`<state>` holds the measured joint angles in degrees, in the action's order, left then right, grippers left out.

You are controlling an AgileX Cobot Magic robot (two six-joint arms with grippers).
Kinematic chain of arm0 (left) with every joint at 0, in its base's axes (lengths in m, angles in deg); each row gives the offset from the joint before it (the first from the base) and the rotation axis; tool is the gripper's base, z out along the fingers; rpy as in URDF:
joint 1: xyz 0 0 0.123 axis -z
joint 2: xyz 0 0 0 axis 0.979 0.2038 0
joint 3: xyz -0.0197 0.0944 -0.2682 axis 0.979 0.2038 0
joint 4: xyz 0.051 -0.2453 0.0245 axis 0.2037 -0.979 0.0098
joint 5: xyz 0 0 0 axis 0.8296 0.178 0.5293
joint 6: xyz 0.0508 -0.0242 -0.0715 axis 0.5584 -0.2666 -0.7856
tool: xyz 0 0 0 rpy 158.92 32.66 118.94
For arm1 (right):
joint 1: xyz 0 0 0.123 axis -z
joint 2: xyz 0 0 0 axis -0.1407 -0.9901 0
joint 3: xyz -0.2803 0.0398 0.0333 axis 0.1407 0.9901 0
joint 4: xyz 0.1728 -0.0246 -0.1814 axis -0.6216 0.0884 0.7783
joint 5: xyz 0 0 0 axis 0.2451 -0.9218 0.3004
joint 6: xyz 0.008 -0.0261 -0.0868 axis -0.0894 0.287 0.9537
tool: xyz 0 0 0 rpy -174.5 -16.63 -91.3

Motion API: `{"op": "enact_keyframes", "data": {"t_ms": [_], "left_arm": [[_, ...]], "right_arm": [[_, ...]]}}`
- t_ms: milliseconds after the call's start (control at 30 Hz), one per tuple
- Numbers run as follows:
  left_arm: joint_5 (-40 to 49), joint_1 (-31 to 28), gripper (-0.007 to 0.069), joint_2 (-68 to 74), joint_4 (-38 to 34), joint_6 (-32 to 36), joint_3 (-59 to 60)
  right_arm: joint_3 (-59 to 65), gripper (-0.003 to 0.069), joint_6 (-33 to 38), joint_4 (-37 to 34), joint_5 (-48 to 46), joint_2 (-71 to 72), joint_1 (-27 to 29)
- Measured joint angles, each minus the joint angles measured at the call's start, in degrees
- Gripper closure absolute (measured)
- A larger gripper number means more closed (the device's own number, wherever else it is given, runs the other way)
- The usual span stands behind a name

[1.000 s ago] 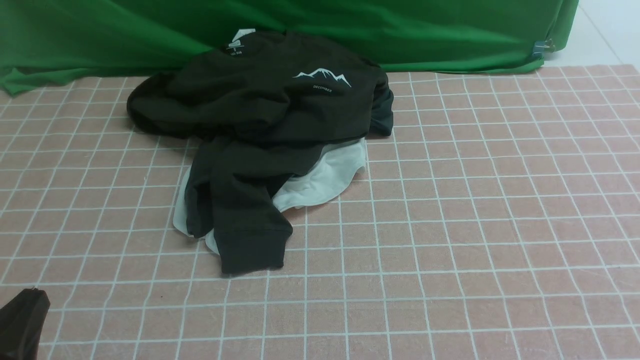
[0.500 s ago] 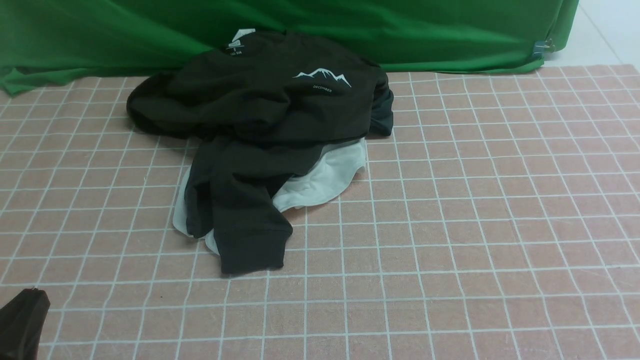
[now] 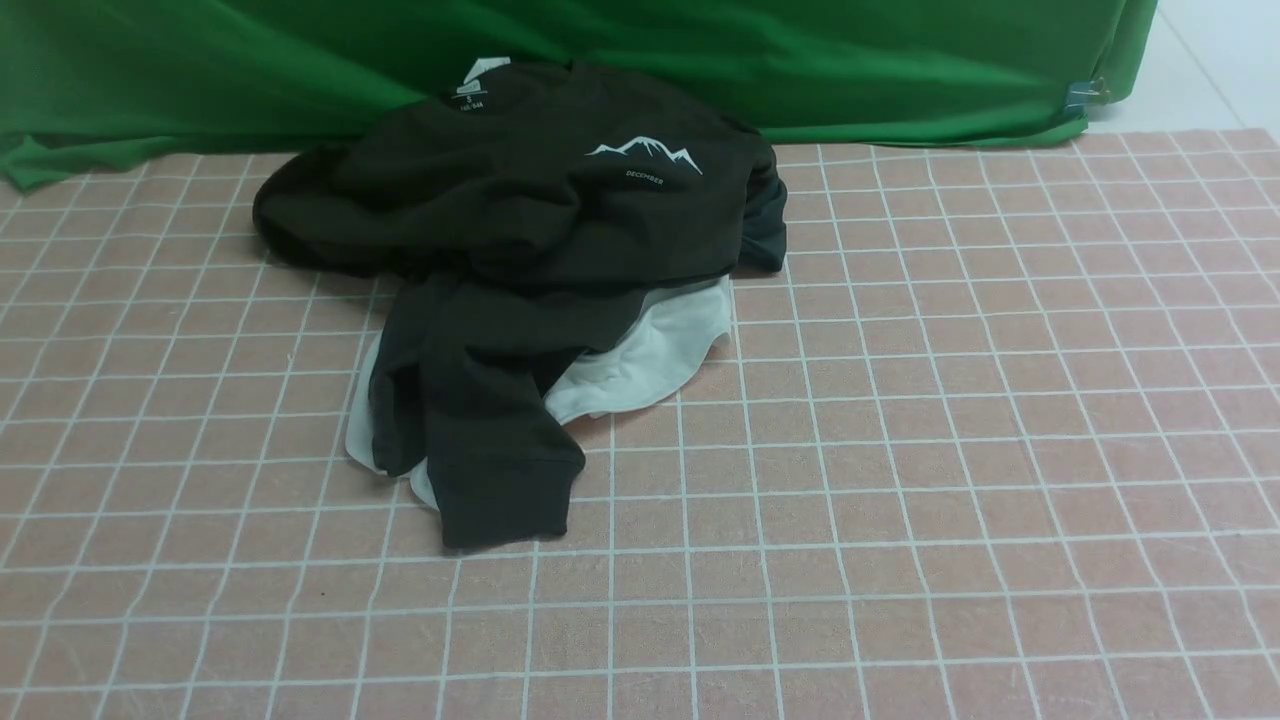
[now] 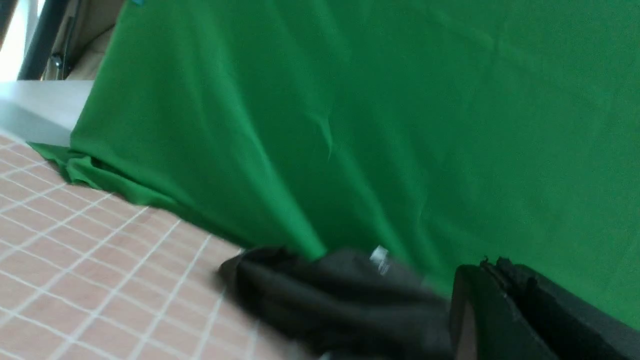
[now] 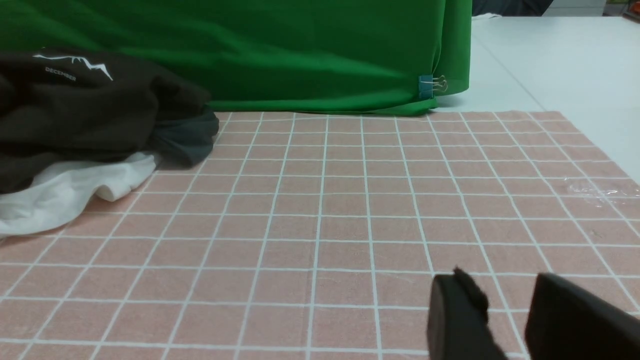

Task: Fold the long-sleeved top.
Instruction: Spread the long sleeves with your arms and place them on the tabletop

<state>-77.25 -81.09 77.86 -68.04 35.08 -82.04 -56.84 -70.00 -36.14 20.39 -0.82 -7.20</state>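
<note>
Two grippers: left gripper together, right gripper apart.
Change: left gripper gone from front view's 7 o'clock corner.
Top: heaped at 11 o'clock, unfolded.

The long-sleeved top is lying heaped at the far left-centre of the surface, touching the hanging cloth behind it. It is resting on another garment, which is poking out nearer and rightward. A third garment is peeking out at its right edge. Its sleeve is trailing toward the near side.
</note>
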Motion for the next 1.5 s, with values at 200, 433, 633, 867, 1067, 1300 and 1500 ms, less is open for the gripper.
{"op": "enact_keyframes", "data": {"t_ms": [200, 433, 633, 867, 1067, 1300, 1500], "left_arm": [[-2.3, 0.0, 0.0603, 0.0, 3.5, -18.9, 0.0], [-3.2, 0.0, 0.0603, 2.3, 23.0, -28.8, -1.3], [-1.3, 0.0, 0.0603, 9.9, 49.1, -36.8, -10.6], [8.8, 0.5, 0.0603, 27.2, 57.1, -36.8, -19.1], [14.1, 7.7, 0.0603, 42.8, 51.5, -27.6, -22.8], [33.9, 20.8, 0.0603, 56.9, 39.8, -9.6, -34.2], [43.3, 25.0, 0.0603, 62.4, 21.7, 11.7, -43.1]], "right_arm": [[0.0, 0.0417, 0.0, 0.0, 0.0, 0.0, 0.0], [0.0, 0.0417, 0.0, 0.0, 0.0, 0.0, 0.0], [0.0, 0.0417, -1.3, -0.6, 4.5, 0.0, 0.0], [0.0, 0.0417, -21.7, -4.6, 20.9, 0.0, -0.2], [-1.8, 0.0512, -28.3, -5.1, 15.4, -1.5, -2.7], [-22.3, 0.0594, -14.4, -5.4, -10.6, -19.1, -16.4], [-38.3, 0.0579, -6.1, -3.9, -29.0, -38.4, -29.1]]}}
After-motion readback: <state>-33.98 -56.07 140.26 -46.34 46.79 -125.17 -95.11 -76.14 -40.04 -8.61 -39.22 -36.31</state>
